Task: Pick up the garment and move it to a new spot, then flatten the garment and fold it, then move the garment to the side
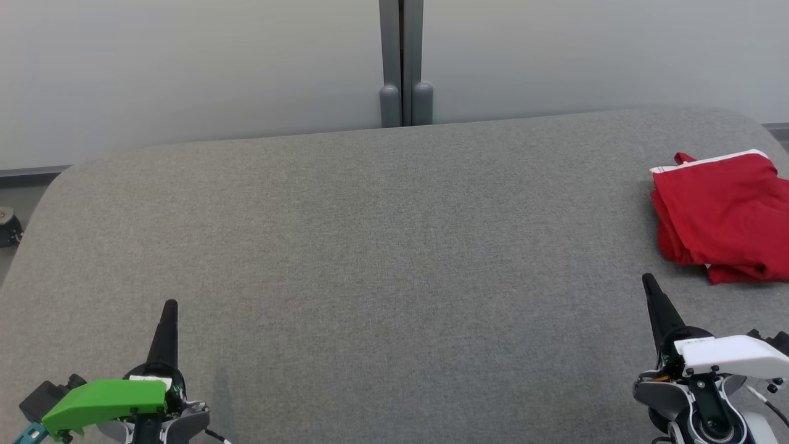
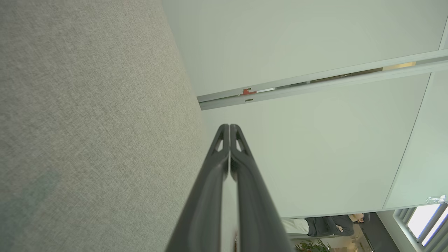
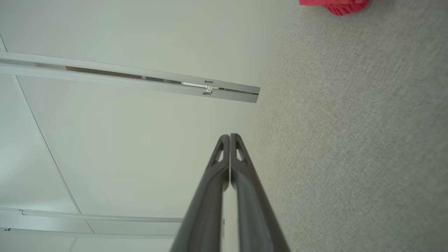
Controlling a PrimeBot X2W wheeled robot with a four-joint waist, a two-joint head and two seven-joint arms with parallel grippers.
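Observation:
A red garment with a white band lies folded in a compact stack at the far right of the grey table, running off the head view's right edge. A corner of the garment peeks in at the top of the right wrist view. My right gripper is shut and holds nothing, hovering near the table's front right, a short way in front of the garment. At the front left my left gripper is shut too, with its fingers pressed together and nothing between them. The right gripper also shows its tips closed.
The grey fabric table has rounded far corners. Behind it stand pale wall panels with a grey vertical post. A dark fitting sits on the floor past the left edge. A person sits far off in the left wrist view.

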